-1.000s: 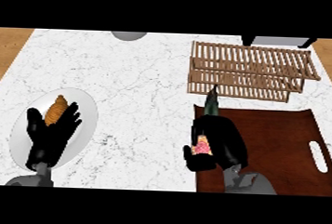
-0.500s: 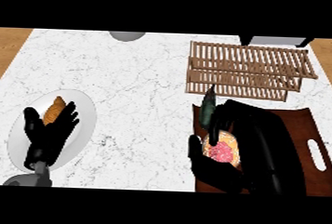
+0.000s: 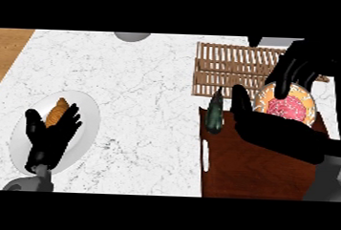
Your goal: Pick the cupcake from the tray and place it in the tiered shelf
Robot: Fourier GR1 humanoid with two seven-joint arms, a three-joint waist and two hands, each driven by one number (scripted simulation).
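Note:
The cupcake (image 3: 289, 105), pink frosting in an orange wrapper, sits in my right hand (image 3: 280, 134), whose fingers (image 3: 296, 69) and thumb curl round it. Hand and cupcake are lifted off the brown tray (image 3: 249, 174) and hang at its far edge, in front of the wooden tiered shelf (image 3: 228, 66). The hand hides part of the shelf's right side. My left hand (image 3: 51, 137) rests open over a white plate (image 3: 85, 115) at the lower left.
An orange pastry (image 3: 58, 111) lies on the white plate beside the left hand. A dark green object (image 3: 214, 112) stands at the tray's far left corner. A grey round thing (image 3: 132, 37) shows at the counter's far edge. Wooden surface borders the counter at far left.
My right hand has risen from the tray with the cupcake and moved up and right toward the shelf. The left hand has stayed over the plate.

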